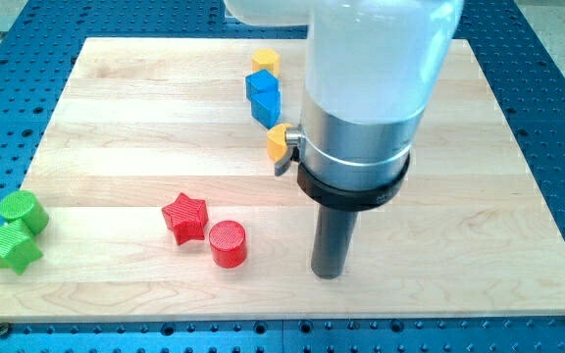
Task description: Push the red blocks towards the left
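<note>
A red star block (184, 216) and a red cylinder block (228, 243) lie side by side, touching or nearly so, near the view's bottom, left of centre on the wooden board (116, 127). My tip (328, 274) rests on the board to the right of the red cylinder, with a gap of about one block width between them. The rod rises into the large silver and white arm body above.
A green cylinder (23, 210) and a green star (12, 247) sit at the board's left edge. A yellow block (265, 61) and a blue block (263, 97) lie near the top centre. Another yellow block (281, 141) is partly hidden behind the arm.
</note>
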